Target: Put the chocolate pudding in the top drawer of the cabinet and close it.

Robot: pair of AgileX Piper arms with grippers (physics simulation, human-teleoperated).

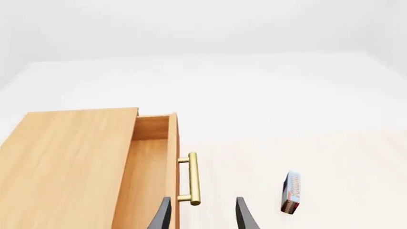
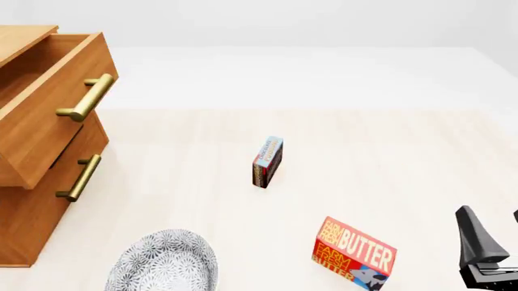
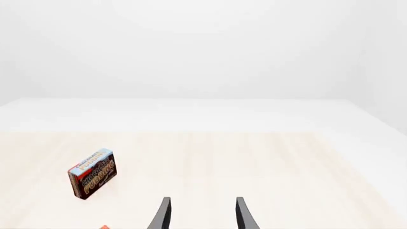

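The chocolate pudding [image 2: 267, 162] stands on edge mid-table, a small blue and brown box; it also shows in the left wrist view [image 1: 292, 192] and the right wrist view [image 3: 93, 173]. The cabinet [image 2: 28, 218] is at the left with its top drawer [image 2: 45, 118] pulled out and nothing visible inside [image 1: 149, 167]. My left gripper [image 1: 203, 217] is open well away from the drawer's brass handle [image 1: 190, 179], holding nothing. At the front right, my right gripper [image 2: 495, 239] is open and empty, with the pudding ahead of it and off to one side.
A red Farm Fresh Butter box [image 2: 353, 253] stands near the front, between the right gripper and a patterned grey plate [image 2: 166, 264] at the front left. The lower drawer [image 2: 36, 209] is shut, its brass handle [image 2: 79, 177] below the open one.
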